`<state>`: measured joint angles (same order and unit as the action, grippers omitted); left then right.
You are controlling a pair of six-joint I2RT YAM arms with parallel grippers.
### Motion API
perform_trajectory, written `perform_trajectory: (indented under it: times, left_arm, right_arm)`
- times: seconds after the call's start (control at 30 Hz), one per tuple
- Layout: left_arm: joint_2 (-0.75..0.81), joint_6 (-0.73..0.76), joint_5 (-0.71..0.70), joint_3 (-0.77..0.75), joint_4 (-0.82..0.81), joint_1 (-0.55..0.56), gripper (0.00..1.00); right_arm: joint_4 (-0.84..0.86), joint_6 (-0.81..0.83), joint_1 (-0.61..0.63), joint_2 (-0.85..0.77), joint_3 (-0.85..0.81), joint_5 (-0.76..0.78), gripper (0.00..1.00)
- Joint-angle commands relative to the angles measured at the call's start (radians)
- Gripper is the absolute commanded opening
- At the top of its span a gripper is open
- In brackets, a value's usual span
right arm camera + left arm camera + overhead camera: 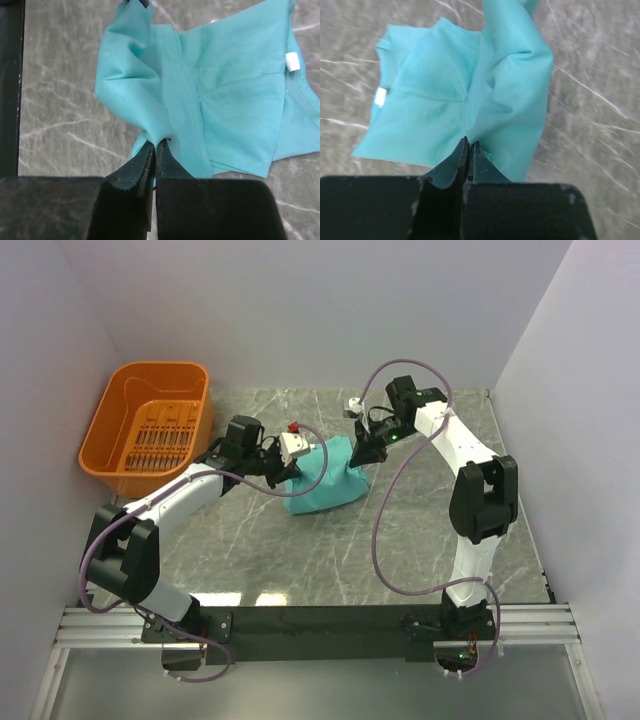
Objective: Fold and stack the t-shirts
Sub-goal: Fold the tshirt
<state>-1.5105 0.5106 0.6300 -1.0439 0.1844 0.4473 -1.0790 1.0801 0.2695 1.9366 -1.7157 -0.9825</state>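
Top external view: the teal-green t-shirt (322, 485) sits bunched mid-way across the grey marble table (300, 560), to the right of the orange basket (150, 425). My left gripper (288, 470) and right gripper (364, 454) meet it from opposite sides.

Left wrist view: my left fingers (460, 162) are pinched together on a fold of the cloth.

Right wrist view: my right fingers (142, 162) are likewise clamped tight on a gathered edge.
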Motion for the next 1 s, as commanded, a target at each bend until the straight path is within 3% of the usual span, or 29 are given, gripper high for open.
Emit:
perform_trajectory:
  times: [0.0, 0.23, 0.6, 0.77, 0.97]
  left_arm:
    - [0.019, -0.004, 0.004, -0.024, -0.138, -0.012, 0.01]
    - [-0.004, 0.031, 0.028, -0.068, -0.071, -0.018, 0.01]
    - [0.090, 0.045, 0.031, 0.004, -0.048, -0.018, 0.01]
    - [0.098, 0.043, -0.016, 0.001, -0.077, -0.019, 0.01]
    - [0.043, 0.035, -0.113, -0.037, -0.141, -0.039, 0.01]
  right_arm:
    - [0.132, -0.126, -0.013, -0.014, -0.051, -0.070, 0.00]
    - [0.120, -0.135, -0.024, 0.001, -0.088, -0.085, 0.00]
    - [0.077, -0.080, -0.044, -0.085, 0.002, -0.065, 0.00]
    - [0.161, -0.186, -0.042, -0.097, 0.007, -0.053, 0.00]
    - [0.382, -0.432, -0.038, -0.061, -0.027, 0.016, 0.00]
